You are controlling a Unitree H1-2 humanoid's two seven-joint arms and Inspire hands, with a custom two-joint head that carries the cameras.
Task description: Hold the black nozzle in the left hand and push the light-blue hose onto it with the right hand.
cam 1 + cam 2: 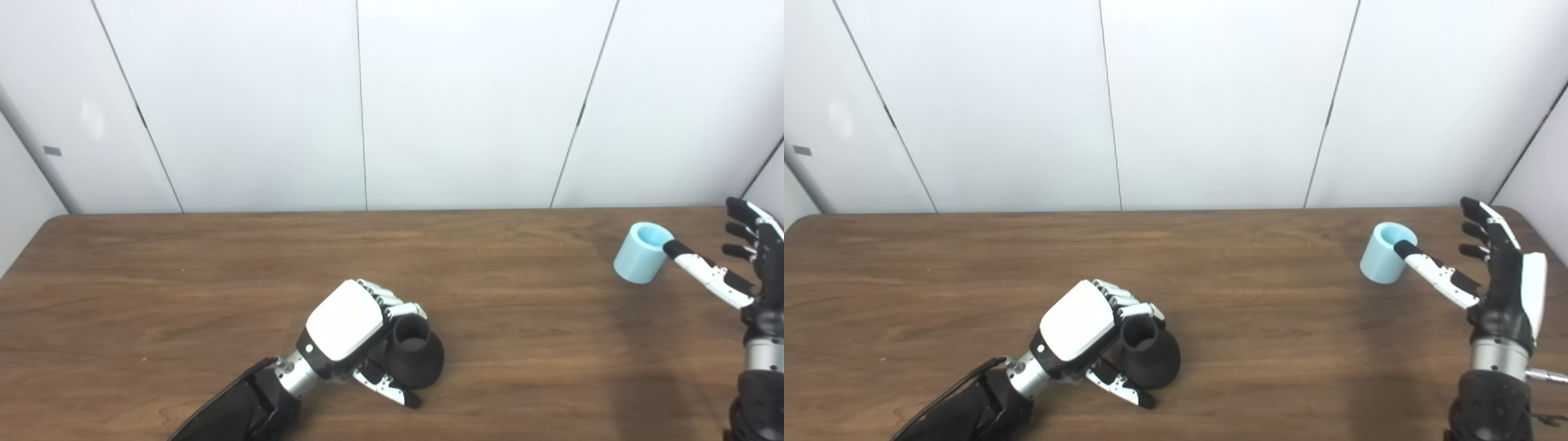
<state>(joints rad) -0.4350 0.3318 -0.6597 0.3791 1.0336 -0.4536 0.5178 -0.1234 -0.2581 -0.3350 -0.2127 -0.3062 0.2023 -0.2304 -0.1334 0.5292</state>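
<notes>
Nozzle (416, 355) in left hand (343, 327); right eye view alone shows whole right hand (1500, 288).

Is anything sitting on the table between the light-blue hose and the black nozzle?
Nothing visible: bare table lies between the light-blue hose at the right and the black nozzle beside the left robot hand. The right robot hand is open by the hose.

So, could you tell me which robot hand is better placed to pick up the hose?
The right robot hand: it is open beside the hose, thumb at its rim. The left robot hand is far away, wrapped around the nozzle.
</notes>
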